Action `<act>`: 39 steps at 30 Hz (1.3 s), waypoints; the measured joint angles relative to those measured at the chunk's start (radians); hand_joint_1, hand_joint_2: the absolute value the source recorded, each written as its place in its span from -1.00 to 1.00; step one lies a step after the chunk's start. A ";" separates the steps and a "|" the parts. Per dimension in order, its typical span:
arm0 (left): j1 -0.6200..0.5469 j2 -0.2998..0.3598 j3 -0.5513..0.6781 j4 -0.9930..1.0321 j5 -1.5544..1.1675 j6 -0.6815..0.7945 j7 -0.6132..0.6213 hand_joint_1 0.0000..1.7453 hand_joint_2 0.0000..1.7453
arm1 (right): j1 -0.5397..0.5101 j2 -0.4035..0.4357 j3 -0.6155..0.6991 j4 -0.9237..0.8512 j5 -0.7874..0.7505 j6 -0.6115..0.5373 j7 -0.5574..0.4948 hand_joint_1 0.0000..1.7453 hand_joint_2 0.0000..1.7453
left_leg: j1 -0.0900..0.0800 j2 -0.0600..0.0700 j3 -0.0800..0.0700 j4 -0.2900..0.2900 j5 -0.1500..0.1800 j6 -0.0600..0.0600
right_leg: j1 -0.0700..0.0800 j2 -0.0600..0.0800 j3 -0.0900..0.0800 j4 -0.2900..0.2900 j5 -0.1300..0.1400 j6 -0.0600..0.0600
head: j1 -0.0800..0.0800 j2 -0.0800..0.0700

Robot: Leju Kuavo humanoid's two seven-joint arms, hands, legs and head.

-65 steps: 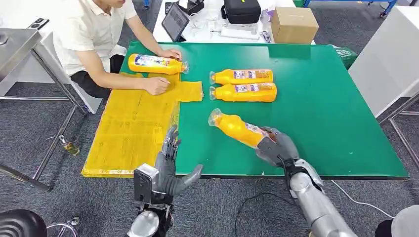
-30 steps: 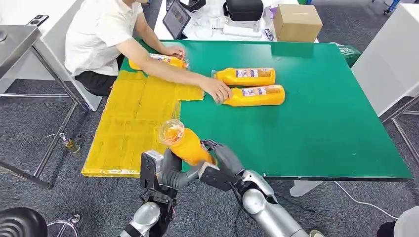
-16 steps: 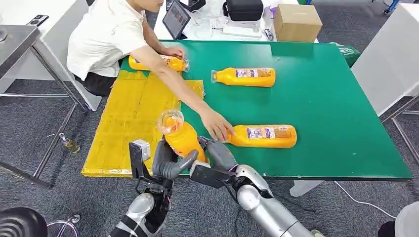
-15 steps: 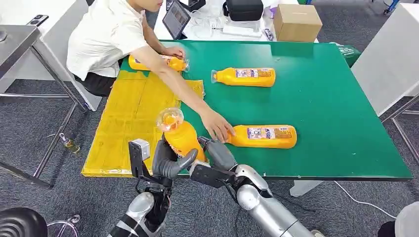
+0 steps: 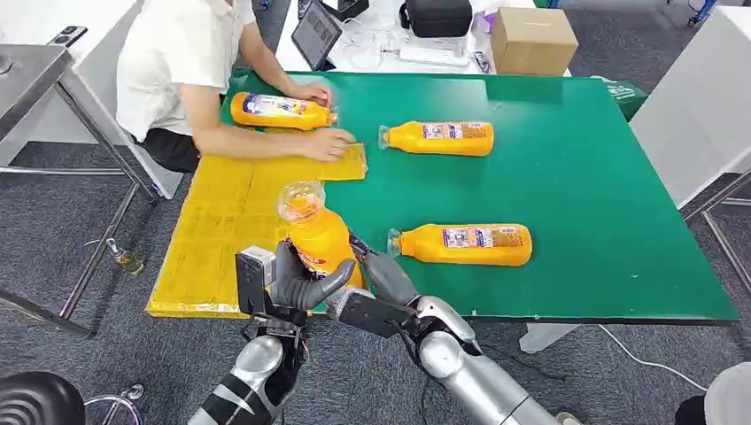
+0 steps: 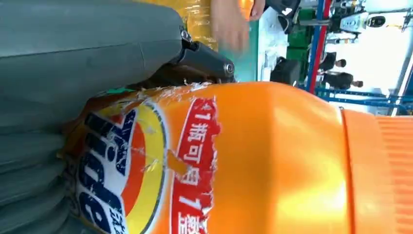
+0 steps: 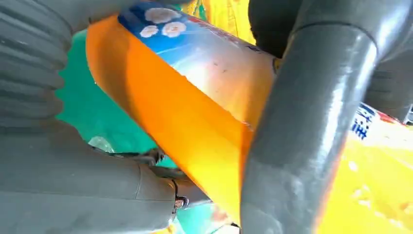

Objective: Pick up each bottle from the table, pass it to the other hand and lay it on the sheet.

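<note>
An orange detergent bottle stands nearly upright over the table's near edge, cap end up, held between both hands. My left hand grips its lower body with the thumb wrapped across the front. From the other side my right hand clasps the same bottle. The left wrist view shows the bottle's label pressed against my left hand. In the right wrist view the bottle lies against my right hand. Just left of the hands the yellow sheet covers the table's left part.
Two more bottles lie on the green table, one near and one farther back. A person sits at the back left, one hand on a bottle, the other on the sheet's corner. A cardboard box stands behind the table.
The person's arm has drawn back from the near bottle to the sheet's far corner. The held bottle has risen a little and stands straighter between my hands.
</note>
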 measured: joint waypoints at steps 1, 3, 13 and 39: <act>-0.001 0.000 0.002 0.000 0.010 -0.011 0.001 1.00 1.00 | 0.004 0.001 0.000 -0.005 -0.001 -0.007 0.000 -1.00 1.00 | 0.000 0.000 0.000 0.000 0.000 0.000 | 0.000 0.000 0.000 0.000 0.000 0.000 | 0.000 0.000; -0.001 0.000 0.007 -0.002 0.019 -0.027 0.002 1.00 1.00 | 0.008 0.001 0.000 -0.013 -0.002 -0.012 0.000 -1.00 1.00 | 0.000 0.000 0.000 0.000 0.000 0.000 | 0.000 0.000 0.000 0.000 0.000 0.000 | 0.000 0.000; -0.010 0.023 0.060 -0.010 0.082 -0.083 0.077 1.00 1.00 | 0.065 0.003 -0.006 -0.037 0.144 -0.226 0.000 -1.00 1.00 | 0.000 0.000 -0.001 0.000 0.000 0.000 | 0.000 0.000 0.000 0.000 0.000 0.000 | 0.001 0.000; -0.361 0.222 0.214 0.435 -1.146 -0.031 0.437 1.00 1.00 | 0.207 0.052 -0.199 -0.209 0.353 -0.486 -0.053 -1.00 1.00 | 0.001 0.001 -0.001 0.000 0.003 -0.002 | 0.000 0.000 -0.002 0.001 0.002 -0.003 | 0.000 0.000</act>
